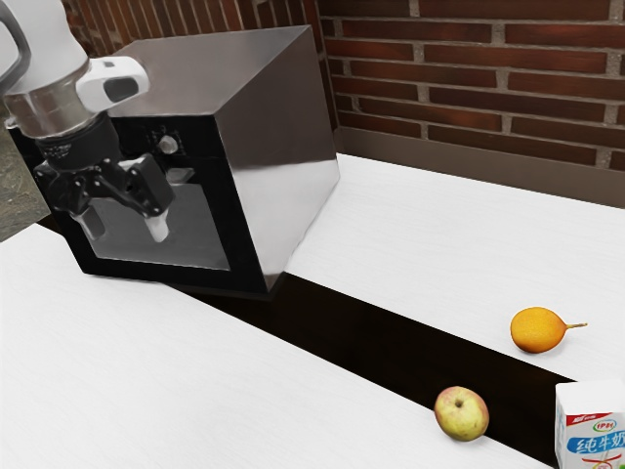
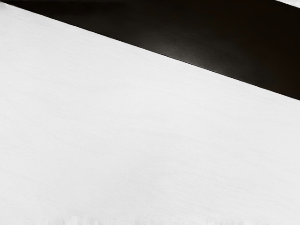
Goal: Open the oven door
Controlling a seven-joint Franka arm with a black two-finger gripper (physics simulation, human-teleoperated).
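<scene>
Oven door [image 1: 186, 250]: in the exterior view, shut on the front of the oven [image 1: 278, 137], below the knob [image 1: 168, 144].
Gripper [image 1: 127, 227]: spread, its two fingers [image 1: 158, 227] well apart in front of the door, nothing pinched; whether either touches it I cannot tell.
Step in hand: the approach, I judge, with the opening itself yet to begin.
Fruit and carton: apple [image 1: 461, 413], orange fruit [image 1: 537, 330] and milk carton [image 1: 591, 430] sit well apart from the oven, no obstacle.
Tabletop [image 2: 117, 140]: in the wrist view, pale, crossed by a dark band [image 2: 211, 42].
Next move: probably find the door's graspable edge, secure it, then pull outward along its swing.
</scene>
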